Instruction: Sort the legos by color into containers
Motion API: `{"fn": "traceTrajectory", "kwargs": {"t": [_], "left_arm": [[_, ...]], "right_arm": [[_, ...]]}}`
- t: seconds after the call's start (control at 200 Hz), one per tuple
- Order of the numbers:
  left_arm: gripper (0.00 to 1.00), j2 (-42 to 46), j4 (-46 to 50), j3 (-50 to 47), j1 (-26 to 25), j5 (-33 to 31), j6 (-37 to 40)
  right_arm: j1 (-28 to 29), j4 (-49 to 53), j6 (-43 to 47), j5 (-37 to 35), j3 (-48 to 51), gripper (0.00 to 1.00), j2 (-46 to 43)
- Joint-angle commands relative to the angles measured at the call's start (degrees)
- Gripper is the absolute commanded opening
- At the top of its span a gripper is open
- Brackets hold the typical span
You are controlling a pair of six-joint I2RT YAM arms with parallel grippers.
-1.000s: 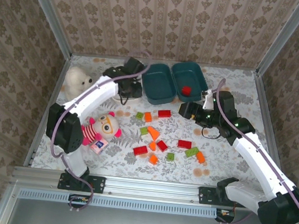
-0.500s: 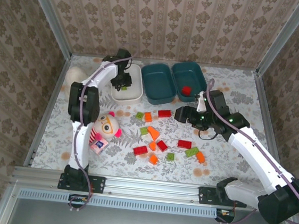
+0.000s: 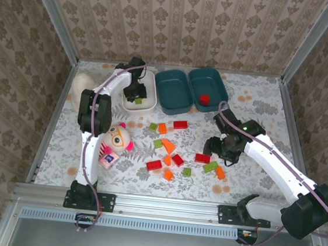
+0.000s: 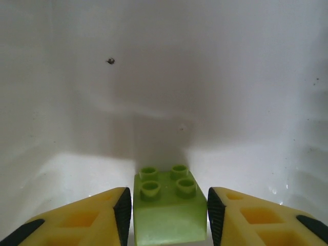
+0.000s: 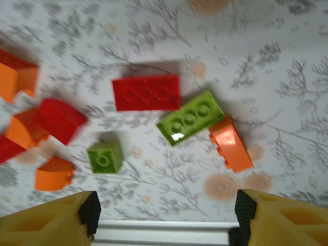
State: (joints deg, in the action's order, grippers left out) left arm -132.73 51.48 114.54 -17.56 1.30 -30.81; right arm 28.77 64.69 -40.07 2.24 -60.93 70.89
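White tray [image 4: 164, 77]: walls hem my left gripper [image 4: 169, 223]; green brick [image 4: 166, 200] sits between its jaws.
Table [image 3: 266, 98] right: I see bare passage.
Centre: legos [image 3: 170, 150] crowd ahead of my right gripper [image 5: 167, 212].
Left: doll [image 3: 115, 138] blocks.

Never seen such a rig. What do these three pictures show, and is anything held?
Two robot arms are bolted at the table's near edge. The wide picture looks down from behind them; the other two come from wrist cameras. Red, orange and green bricks lie loose mid-table, a doll and a teddy bear to their left. At the back stand a white tray and two teal trays, one holding a red brick. The left hand is inside the white tray, a green brick between its fingers; grip unclear. The right hand hovers open and empty over the loose bricks.
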Motion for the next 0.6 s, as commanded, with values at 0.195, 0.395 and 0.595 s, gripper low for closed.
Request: {"fn": "traceTrajectory", "kwargs": {"t": [0.195,0.395,0.595], "left_arm": [[0.59,3.6,2.1,1.1,-0.1,1.1,0.8],[0.60,14.0,-2.3,-3.2,-3.5,1.1,0.0],[0.61,26.4,-7.3,-14.4,-7.7,1.8,-1.6]], "right_arm": [[2.6,2.7,-2.1,-1.4,8.6,0.76,1.4],[3.2,0.1,-3.7,-4.0,12.2,0.75,5.2],[3.0,-4.5,-4.0,-6.3,13.4,0.70,10.5]]}}
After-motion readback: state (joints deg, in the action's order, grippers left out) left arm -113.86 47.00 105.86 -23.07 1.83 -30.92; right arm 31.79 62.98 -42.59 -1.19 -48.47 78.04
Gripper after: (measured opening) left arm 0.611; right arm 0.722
